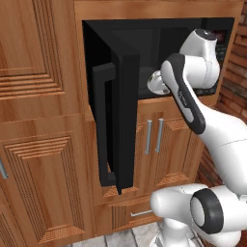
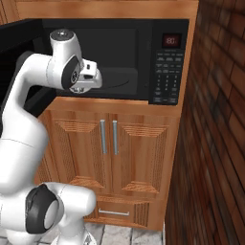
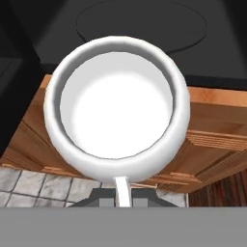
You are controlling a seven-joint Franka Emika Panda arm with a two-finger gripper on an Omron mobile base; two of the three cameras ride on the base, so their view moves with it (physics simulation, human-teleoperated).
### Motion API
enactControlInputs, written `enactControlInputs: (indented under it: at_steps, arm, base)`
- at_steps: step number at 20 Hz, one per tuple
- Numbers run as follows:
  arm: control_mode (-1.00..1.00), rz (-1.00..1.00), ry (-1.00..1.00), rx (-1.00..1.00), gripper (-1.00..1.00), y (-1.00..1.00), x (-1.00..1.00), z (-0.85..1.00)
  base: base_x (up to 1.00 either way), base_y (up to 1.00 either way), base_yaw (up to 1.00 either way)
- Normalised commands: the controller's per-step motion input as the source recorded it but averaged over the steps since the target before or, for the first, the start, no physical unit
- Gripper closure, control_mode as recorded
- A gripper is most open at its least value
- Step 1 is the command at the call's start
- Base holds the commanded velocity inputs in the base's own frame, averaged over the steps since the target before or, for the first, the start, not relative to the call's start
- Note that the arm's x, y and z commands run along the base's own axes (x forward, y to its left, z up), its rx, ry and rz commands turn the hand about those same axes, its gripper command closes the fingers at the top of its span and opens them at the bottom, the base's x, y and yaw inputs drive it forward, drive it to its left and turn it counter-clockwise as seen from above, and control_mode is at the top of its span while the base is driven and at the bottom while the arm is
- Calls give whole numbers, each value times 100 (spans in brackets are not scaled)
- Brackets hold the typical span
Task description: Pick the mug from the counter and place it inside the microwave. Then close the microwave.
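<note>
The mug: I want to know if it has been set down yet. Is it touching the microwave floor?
Apart. In the hand view the mug hangs by its handle from the pincer, over cabinet fronts and floor tiles, the microwave beyond its rim.

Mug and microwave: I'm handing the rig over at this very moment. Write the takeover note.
Gripper: shut on the mug, holding it by its handle.
Mug: carried in the air in front of the microwave opening, above the cabinet edge, not yet inside.
Microwave door: swung wide open to the left.
Done: mug picked up and brought to the microwave.
Left: move the mug in, set it on the round turntable, release, withdraw, close the door.
</note>
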Motion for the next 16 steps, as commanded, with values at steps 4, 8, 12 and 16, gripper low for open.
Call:
enactControlInputs:
  at_steps: [4,8,12,16]
  arm:
    - [-100,-1,0,0,100,0,28,0]
    - [-100,0,-3,0,100,0,14,0]
    - [-100,0,-9,0,100,0,22,0]
    - [-100,-3,-11,0,100,0,36,-3]
  base:
    - [0,0,0]
    - [0,0,0]
    - [0,0,0]
    - [0,0,0]
